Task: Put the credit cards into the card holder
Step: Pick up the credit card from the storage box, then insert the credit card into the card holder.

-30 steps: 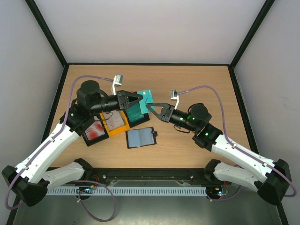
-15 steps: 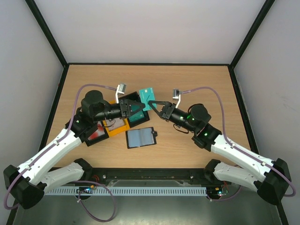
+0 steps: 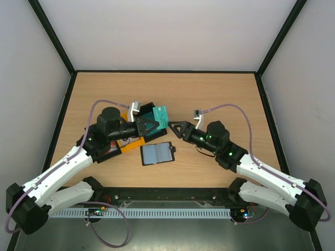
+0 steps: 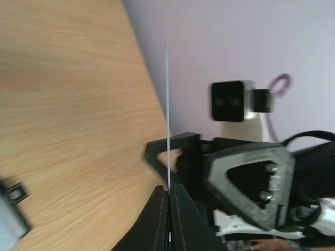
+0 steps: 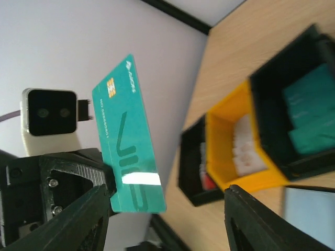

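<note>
The left gripper (image 3: 153, 124) is clamped on one short end of a teal credit card (image 5: 128, 141) and holds it in the air above the surface (image 3: 220, 94), over the right end of the row of trays. The card's long axis runs across the line of the fingers, toward the back of the surface, with the chip at the free end. Its printed face is turned to the right gripper (image 3: 172, 127), while the left wrist view sees it edge-on as a thin line. The right gripper faces it with its jaws wide apart. The card lies just beyond their tips, nearer one finger, and they are not closed on it. Behind the card stand a yellow tray (image 5: 230, 175) and a black tray (image 5: 272, 89) that holds more teal cards. The card holder (image 3: 157, 153) lies open and flat on the surface nearer the arm bases, its greyish inside facing up, apart from both grippers.
</note>
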